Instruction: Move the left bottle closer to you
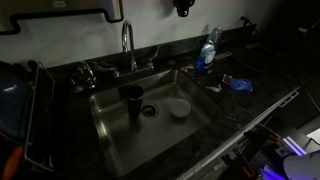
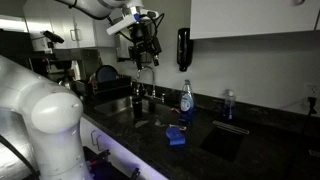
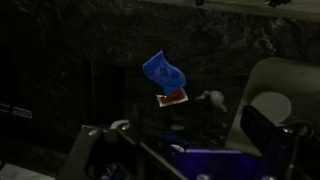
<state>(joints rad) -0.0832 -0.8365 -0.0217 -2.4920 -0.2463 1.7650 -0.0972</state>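
Note:
A clear bottle of blue dish soap (image 1: 207,52) stands on the dark counter behind the sink's corner and also shows in an exterior view (image 2: 186,97). A smaller bottle (image 2: 228,103) stands further along the counter. My gripper (image 2: 143,45) hangs high above the counter beside the sink; it shows clearly in an exterior view (image 1: 182,8). In the wrist view the dark fingers (image 3: 180,135) look spread apart with nothing between them. A blue shape at that view's bottom edge is too dark to identify.
A blue cloth (image 1: 238,85) (image 2: 176,137) (image 3: 163,72) lies on the counter with a small red card (image 3: 173,97) beside it. The sink (image 1: 110,130) holds a black cup (image 1: 133,100) and a white lid (image 1: 179,108). A faucet (image 1: 128,45) stands behind it, with a dish rack (image 1: 20,110) beside it.

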